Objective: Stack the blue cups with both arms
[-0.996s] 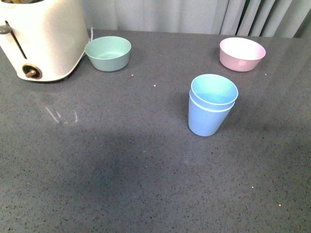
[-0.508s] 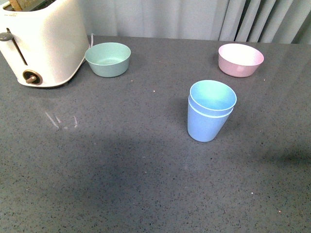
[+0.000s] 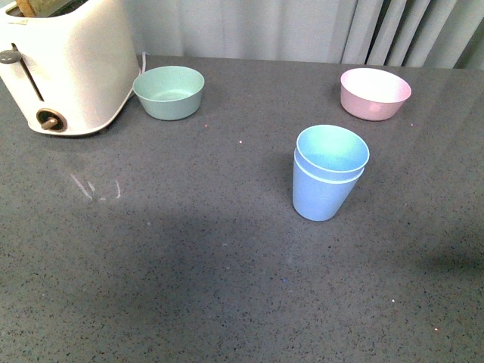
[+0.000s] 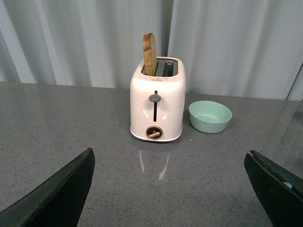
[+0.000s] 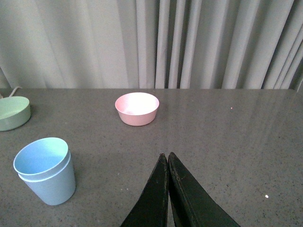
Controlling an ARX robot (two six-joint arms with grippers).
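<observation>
Light blue on grey is the main thing going on: the blue cups (image 3: 328, 176) are nested one inside the other, standing upright on the grey speckled countertop (image 3: 189, 272), a bit right of centre in the front view, with the inner cup's rim sitting just above the outer one's. Nothing is touching them. The pink bowl (image 3: 375, 92) sits further back and to the right of the stack, well apart from it, and the mint-green bowl (image 3: 169, 91) is off at the back left, just beside the white toaster (image 3: 64, 64). Neither arm shows up in the front view at all. From the left wrist view, the left gripper (image 4: 173, 187) has its two black fingers spread wide apart with only bare counter between them, and it faces the toaster, which has a slice of bread (image 4: 149, 54) sticking up out of one slot, with the green bowl next to it. The right gripper (image 5: 168, 189) has its fingers pressed together, tips meeting, holding nothing, and the stacked cups stand off to one side of it, not in contact. Pale curtains (image 5: 189, 42) hang behind the counter.
</observation>
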